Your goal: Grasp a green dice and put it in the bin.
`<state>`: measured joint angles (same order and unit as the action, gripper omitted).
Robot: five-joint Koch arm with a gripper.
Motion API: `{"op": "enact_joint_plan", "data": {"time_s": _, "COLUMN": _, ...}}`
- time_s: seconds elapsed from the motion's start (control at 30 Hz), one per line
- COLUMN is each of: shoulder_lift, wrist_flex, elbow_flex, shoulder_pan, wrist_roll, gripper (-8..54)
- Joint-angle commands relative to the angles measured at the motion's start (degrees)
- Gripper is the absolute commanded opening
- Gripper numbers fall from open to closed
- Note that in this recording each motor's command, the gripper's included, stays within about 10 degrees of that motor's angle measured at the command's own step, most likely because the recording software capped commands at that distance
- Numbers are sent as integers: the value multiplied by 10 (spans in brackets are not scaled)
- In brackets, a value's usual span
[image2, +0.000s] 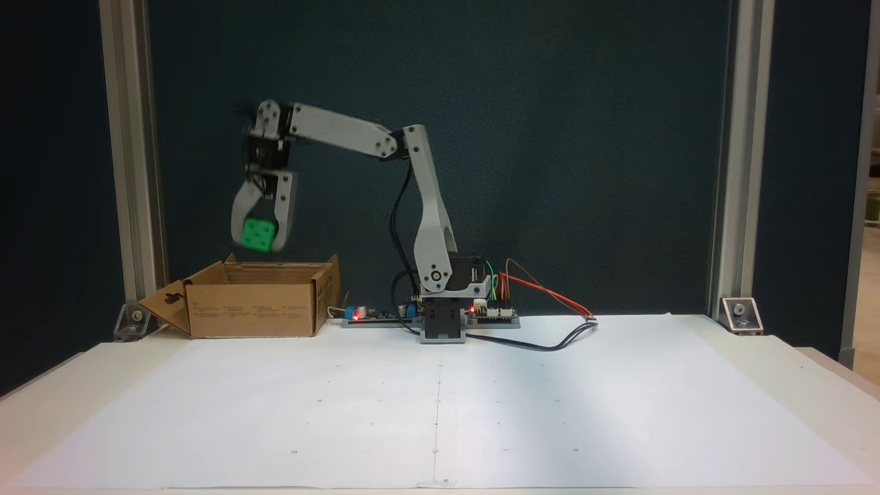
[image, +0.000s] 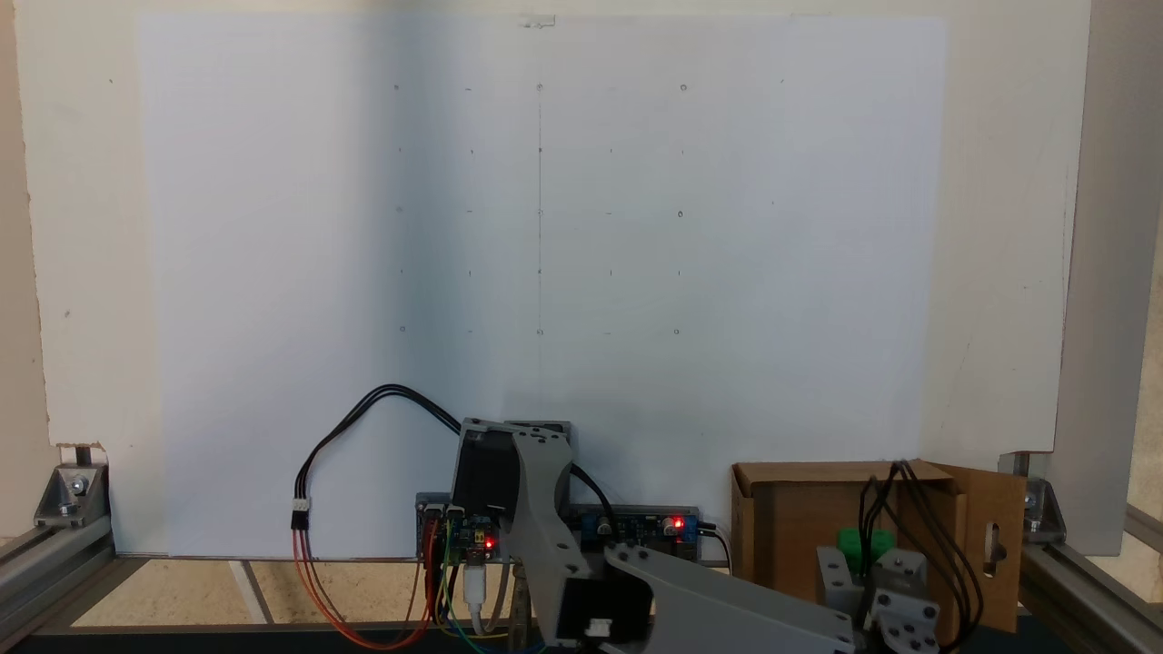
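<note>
The green dice (image2: 258, 234) is a small bright green cube with darker pips, held in the air between the two grey fingers of my gripper (image2: 260, 237), which is shut on it. It hangs a short way above the open top of the bin (image2: 251, 309), a brown cardboard box with a slotted flap folded out to the left. From above, the green dice (image: 863, 543) peeks out over the bin (image: 781, 518), partly covered by my gripper (image: 863, 559) and its black cables.
The arm's base and lit circuit boards (image2: 440, 313) stand just right of the bin, with loose wires trailing right. A white paper sheet (image2: 440, 412) covers the table. Aluminium frame posts (image2: 130, 158) stand at both back corners.
</note>
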<state>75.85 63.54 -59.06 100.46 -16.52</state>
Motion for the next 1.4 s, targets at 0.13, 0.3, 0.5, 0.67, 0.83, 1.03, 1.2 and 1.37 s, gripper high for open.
{"op": "enact_joint_plan", "data": {"time_s": 0.13, "shoulder_lift": -57, "wrist_flex": -19, "elbow_flex": 35, "shoulder_pan": 49, "wrist_roll": -83, "gripper": 202}}
{"op": "enact_joint_plan", "data": {"time_s": 0.3, "shoulder_lift": -79, "wrist_flex": -35, "elbow_flex": 34, "shoulder_pan": 59, "wrist_roll": -82, "gripper": 453}}
{"op": "enact_joint_plan", "data": {"time_s": 0.5, "shoulder_lift": -9, "wrist_flex": -133, "elbow_flex": 36, "shoulder_pan": 12, "wrist_roll": 20, "gripper": 441}}
{"op": "enact_joint_plan", "data": {"time_s": 0.67, "shoulder_lift": 113, "wrist_flex": -137, "elbow_flex": 37, "shoulder_pan": -131, "wrist_roll": 140, "gripper": 440}}
{"op": "enact_joint_plan", "data": {"time_s": 0.83, "shoulder_lift": 189, "wrist_flex": -166, "elbow_flex": 37, "shoulder_pan": -338, "wrist_roll": 171, "gripper": 441}}
{"op": "enact_joint_plan", "data": {"time_s": 1.03, "shoulder_lift": 253, "wrist_flex": -165, "elbow_flex": 7, "shoulder_pan": -586, "wrist_roll": 192, "gripper": 445}}
{"op": "enact_joint_plan", "data": {"time_s": 1.2, "shoulder_lift": 330, "wrist_flex": -190, "elbow_flex": -98, "shoulder_pan": -793, "wrist_roll": 193, "gripper": 448}}
{"op": "enact_joint_plan", "data": {"time_s": 1.37, "shoulder_lift": 436, "wrist_flex": -325, "elbow_flex": -331, "shoulder_pan": -942, "wrist_roll": 192, "gripper": 451}}
